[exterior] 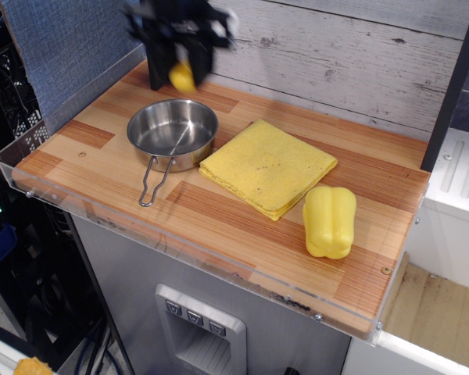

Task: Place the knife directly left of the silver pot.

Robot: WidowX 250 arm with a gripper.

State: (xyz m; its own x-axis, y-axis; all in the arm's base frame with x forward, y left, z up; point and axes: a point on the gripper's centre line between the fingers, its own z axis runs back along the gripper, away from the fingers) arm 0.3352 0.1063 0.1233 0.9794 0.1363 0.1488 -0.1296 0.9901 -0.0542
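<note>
The silver pot [172, 131] sits at the left of the wooden tabletop, its wire loop handle [154, 180] pointing toward the front edge. My gripper [180, 69] is blurred with motion, high above the table behind the pot near the back wall. It is shut on the knife [181, 76], of which only the yellow handle shows between the fingers; the blade is hidden.
A folded yellow cloth [268, 167] lies right of the pot. A yellow toy bell pepper [329, 221] lies at the front right. A dark post [159, 66] stands at the back left. A clear raised rim [31, 152] edges the table's left and front.
</note>
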